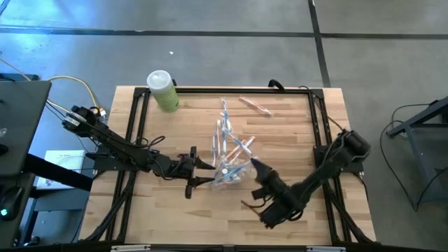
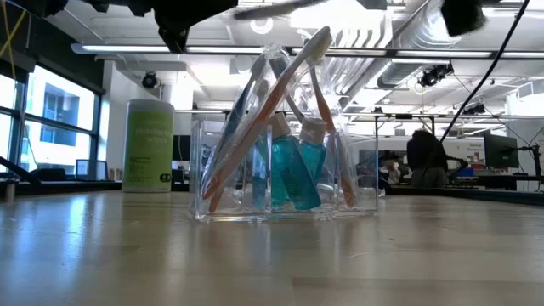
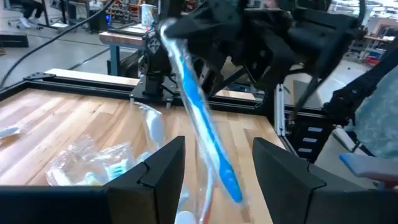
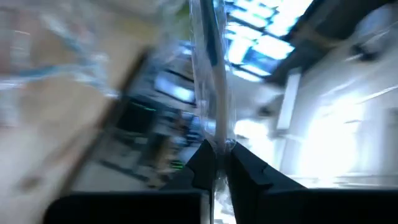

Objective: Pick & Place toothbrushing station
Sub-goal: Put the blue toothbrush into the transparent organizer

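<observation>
A see-through holder (image 2: pixel 280 170) stands on the table's middle by its flat base. Toothbrushes (image 2: pixel 255 119) with orange and clear parts and two teal bottles (image 2: pixel 297 174) stick out of it. From above, the holder (image 1: pixel 227 173) lies between my two grippers. My left gripper (image 1: pixel 204 172) hovers open just left of it, above the table. My right gripper (image 1: pixel 256 166) is on its right, shut on a blue-and-clear toothbrush (image 3: pixel 202 124). In the left wrist view this brush slants in front of the open left fingers (image 3: pixel 165 168). My right gripper pinches the blue-and-clear toothbrush near one end (image 4: pixel 214 134) between its two fingers. The brush runs on away from the fingertips. In the left wrist view it slants down from the gripper, lifted clear of the table, with its blue end (image 3: pixel 230 183) lowest.
A light-green bottle (image 1: pixel 163 91) with a white cap stands at the table's far left corner. An orange-and-clear toothbrush (image 1: pixel 255 105) lies flat near the far edge. A black frame (image 1: pixel 133 133) borders the table. Bare wood lies along the near edge.
</observation>
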`<state>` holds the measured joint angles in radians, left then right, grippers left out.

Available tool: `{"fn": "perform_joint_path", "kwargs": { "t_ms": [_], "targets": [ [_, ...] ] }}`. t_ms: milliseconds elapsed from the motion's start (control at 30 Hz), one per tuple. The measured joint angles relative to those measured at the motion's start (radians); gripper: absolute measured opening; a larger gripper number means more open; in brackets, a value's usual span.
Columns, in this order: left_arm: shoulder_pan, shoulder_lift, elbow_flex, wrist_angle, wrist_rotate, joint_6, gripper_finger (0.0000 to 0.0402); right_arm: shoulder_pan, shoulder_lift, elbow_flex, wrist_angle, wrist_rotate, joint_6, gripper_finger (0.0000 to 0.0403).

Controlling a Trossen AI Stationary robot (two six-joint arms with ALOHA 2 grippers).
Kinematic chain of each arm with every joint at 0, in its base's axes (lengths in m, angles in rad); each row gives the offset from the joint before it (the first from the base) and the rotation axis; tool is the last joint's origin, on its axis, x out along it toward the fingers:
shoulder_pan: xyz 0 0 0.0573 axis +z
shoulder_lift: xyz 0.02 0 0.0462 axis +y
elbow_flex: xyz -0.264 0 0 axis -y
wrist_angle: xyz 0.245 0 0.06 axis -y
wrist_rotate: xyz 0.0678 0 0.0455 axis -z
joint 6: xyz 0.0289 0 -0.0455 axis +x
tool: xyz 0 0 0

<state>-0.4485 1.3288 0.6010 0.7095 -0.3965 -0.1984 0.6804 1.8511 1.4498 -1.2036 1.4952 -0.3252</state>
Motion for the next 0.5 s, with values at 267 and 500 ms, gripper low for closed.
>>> {"fn": "perform_joint_path", "kwargs": {
  "t_ms": [267, 500],
  "targets": [
    [-0.068, -0.101, 0.001, -0.010, -0.069, -0.082, 0.0183, 0.002, 0.040, 0.027, 0.319, 0.077, -0.473, 0.0015],
    [-0.133, -0.183, 0.001, -0.089, -0.194, -0.110, 0.0183, -0.002, 0.040, 0.026, 0.307, 0.071, -0.507, 0.0015]
  ]
}}
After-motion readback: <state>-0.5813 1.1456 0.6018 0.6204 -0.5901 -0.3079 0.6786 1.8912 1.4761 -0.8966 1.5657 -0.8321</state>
